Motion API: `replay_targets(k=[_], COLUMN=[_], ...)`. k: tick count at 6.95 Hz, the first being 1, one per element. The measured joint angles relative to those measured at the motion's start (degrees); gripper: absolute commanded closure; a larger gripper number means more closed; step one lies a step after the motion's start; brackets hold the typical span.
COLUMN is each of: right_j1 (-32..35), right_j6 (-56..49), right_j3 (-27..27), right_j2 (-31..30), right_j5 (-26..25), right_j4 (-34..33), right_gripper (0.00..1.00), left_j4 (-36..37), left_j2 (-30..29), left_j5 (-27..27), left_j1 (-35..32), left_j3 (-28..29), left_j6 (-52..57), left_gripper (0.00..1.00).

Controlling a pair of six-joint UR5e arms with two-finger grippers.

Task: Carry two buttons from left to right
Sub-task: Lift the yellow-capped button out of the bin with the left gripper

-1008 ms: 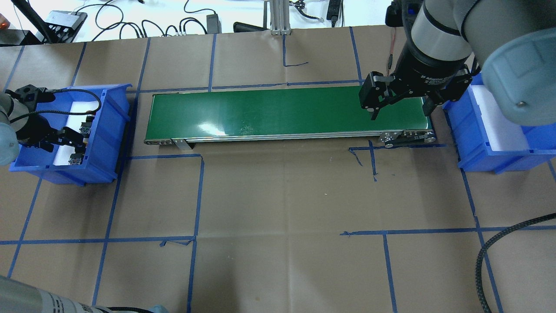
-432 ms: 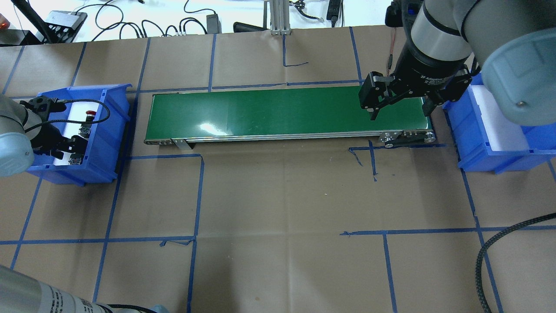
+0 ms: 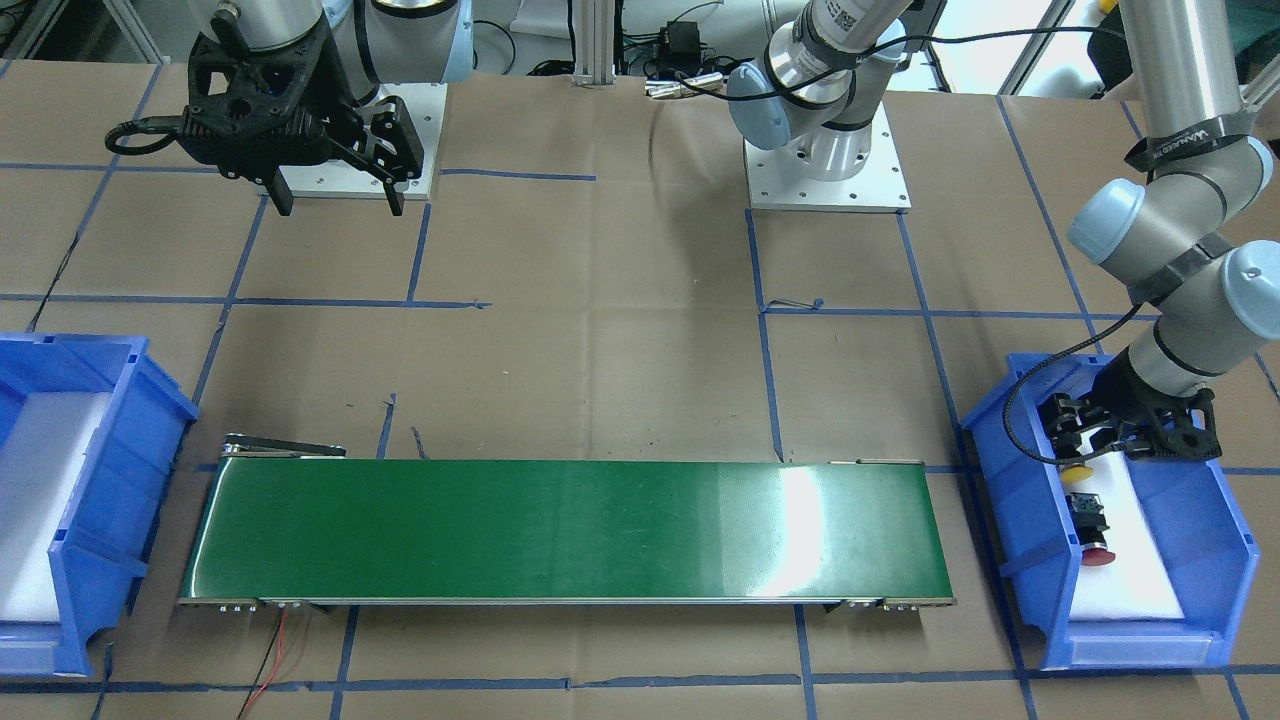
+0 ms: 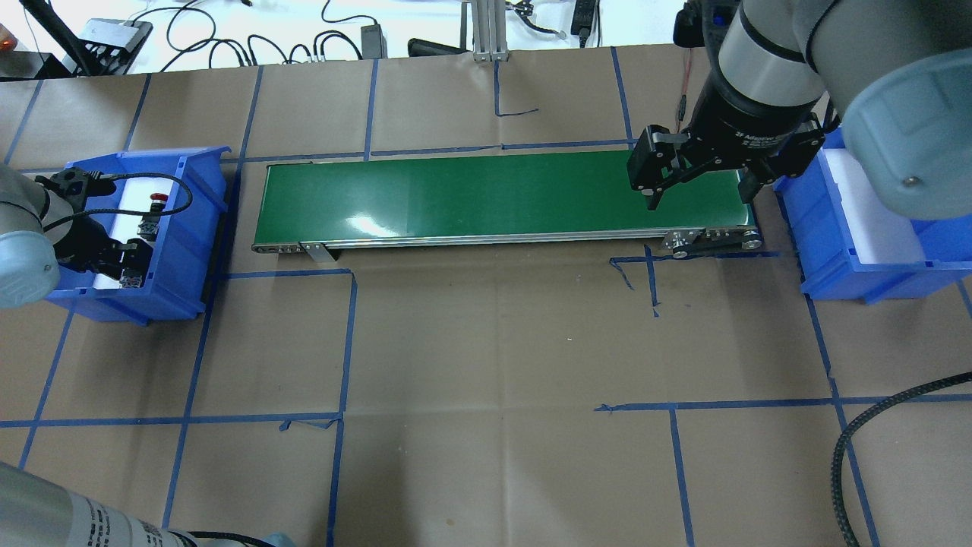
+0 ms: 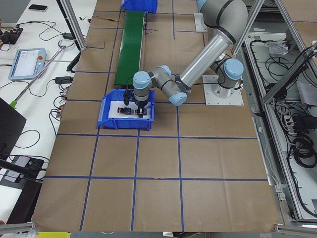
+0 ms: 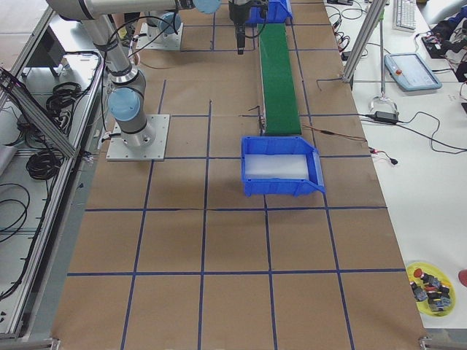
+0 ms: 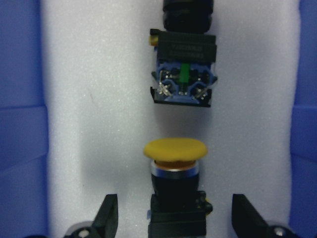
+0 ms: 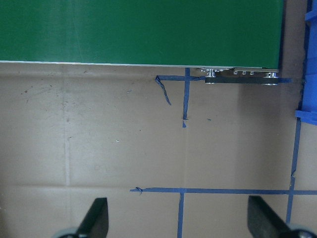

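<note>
Yellow button: the small push-button switch with a yellow mushroom cap (image 7: pixel 175 150) and a black blocky body lies on its side on the white foam liner (image 7: pixel 89 99). It is at the robot's left end of the table.
Red button: the second switch, with a black-and-blue terminal block and a red cap (image 3: pixel 1092 530), lies in line beyond the yellow one. Its terminal end faces the yellow cap, near but apart.
Left gripper: my left gripper (image 7: pixel 174 201) is spread wide, one finger on each side of the yellow button's body. White foam shows between each finger and the body, so I pinch nothing yet.
Left bin: both buttons sit in the blue plastic bin (image 4: pixel 190 228), whose walls run close outside my fingers.
Belt: the long green conveyor belt (image 4: pixel 486 194) runs between that bin and the second blue bin (image 4: pixel 835 258) on the robot's right.
Right gripper: my right gripper (image 4: pixel 700 191) hangs spread and unloaded near the belt's right end.
Risk: if I close on the round collar under the cap and not on the flat block, I expect the button to roll or squirt out. A skewed close could push the yellow cap into the red button's terminals. Going too low could dig my fingers into the foam.
Views: only the left wrist camera shows the gap on each side of the body. The overhead view hides the yellow button behind my wrist. The front-facing view shows both caps, where the wrist view cuts off the red one.
</note>
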Motion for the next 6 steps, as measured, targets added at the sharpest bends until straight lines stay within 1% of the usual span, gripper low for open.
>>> replay_targets(k=[1,3,4,5,6], right_j1=[0.0,0.0,0.0,0.0,0.0], right_j6=[0.0,0.0,0.0,0.0,0.0], right_j3=[0.0,0.0,0.0,0.0,0.0], right_j2=[0.0,0.0,0.0,0.0,0.0], right_j5=[0.0,0.0,0.0,0.0,0.0], right_j4=[0.0,0.0,0.0,0.0,0.0], right_gripper=[0.0,0.0,0.0,0.0,0.0], left_j4=[-0.3,-1.9,-5.3,-11.0,-19.4], left_j2=[0.0,0.8,1.8,2.7,3.2], left_j5=[0.0,-0.2,-0.1,0.0,0.2], left_j1=[0.0,0.1,0.1,0.2,0.1], left_j3=[0.3,1.4,3.6,7.6,13.8], left_j6=[-0.5,-0.9,-0.9,-0.9,-0.8], left_gripper=[0.89,0.9,0.9,0.9,0.9])
